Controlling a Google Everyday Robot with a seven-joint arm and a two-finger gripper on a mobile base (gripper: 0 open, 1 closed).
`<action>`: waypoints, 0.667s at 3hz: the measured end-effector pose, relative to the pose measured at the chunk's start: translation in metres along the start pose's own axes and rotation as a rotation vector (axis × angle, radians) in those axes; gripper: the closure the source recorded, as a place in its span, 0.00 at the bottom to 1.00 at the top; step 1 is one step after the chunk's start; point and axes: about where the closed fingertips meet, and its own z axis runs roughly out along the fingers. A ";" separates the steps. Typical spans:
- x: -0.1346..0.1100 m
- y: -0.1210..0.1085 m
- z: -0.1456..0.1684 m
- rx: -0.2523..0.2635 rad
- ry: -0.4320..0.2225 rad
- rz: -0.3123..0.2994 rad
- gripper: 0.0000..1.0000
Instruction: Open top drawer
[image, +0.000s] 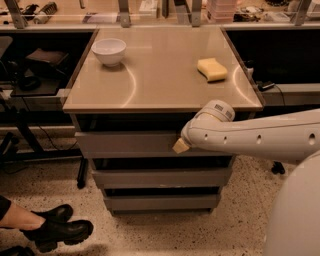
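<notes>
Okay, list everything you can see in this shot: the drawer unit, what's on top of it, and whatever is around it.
tabletop: one, tan, over the drawers
bowl: one, white, back left of the tabletop
sponge: one, yellow, back right of the tabletop
top drawer: one, grey, directly under the tabletop
middle drawer: one, grey, below the top drawer
bottom drawer: one, grey, lowest, near the floor
shoes: a pair, black, on the floor at lower left
arm: one, white, reaching in from the right
gripper: one, pale tan tip, at the top drawer's front, right of centre
</notes>
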 end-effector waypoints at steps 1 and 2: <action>0.000 0.000 0.000 0.000 0.000 0.000 0.66; -0.002 -0.007 -0.007 0.000 0.000 0.000 0.89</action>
